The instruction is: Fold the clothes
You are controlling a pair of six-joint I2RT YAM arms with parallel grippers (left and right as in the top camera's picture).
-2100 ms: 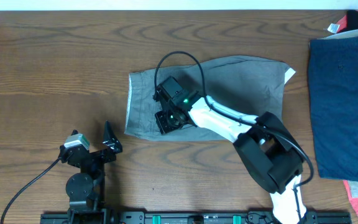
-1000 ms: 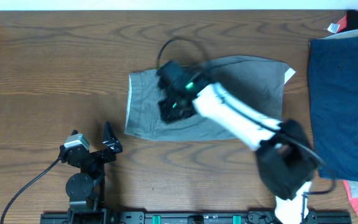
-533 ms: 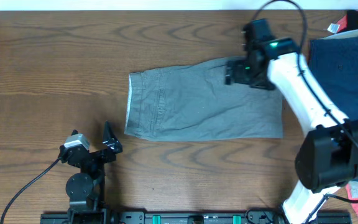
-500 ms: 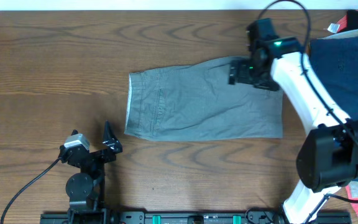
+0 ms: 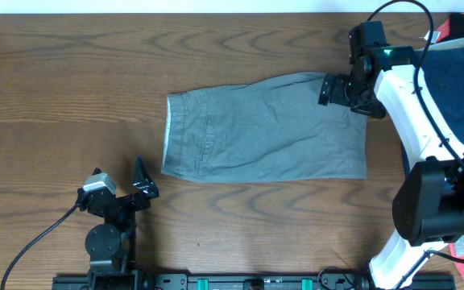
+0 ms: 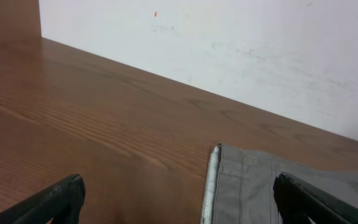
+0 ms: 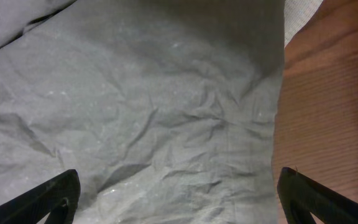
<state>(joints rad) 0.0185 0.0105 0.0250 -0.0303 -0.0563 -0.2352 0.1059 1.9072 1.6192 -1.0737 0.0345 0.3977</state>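
My right gripper [image 7: 179, 202] is spread wide and grips nothing; the grey shorts [image 7: 154, 112] lie creased directly beneath it, and I cannot tell whether my fingers touch the cloth. Only the overhead view shows that it sits at the shorts' far right corner, with the navy shorts [image 5: 449, 121] just to its right on the worktop [image 5: 71, 80]. My left gripper [image 6: 185, 199], also wide and empty, sees the far left corner of the grey shorts ahead of it

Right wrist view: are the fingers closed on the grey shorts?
No, the fingers stand wide apart at the frame's lower corners, with the grey shorts spread beneath them.
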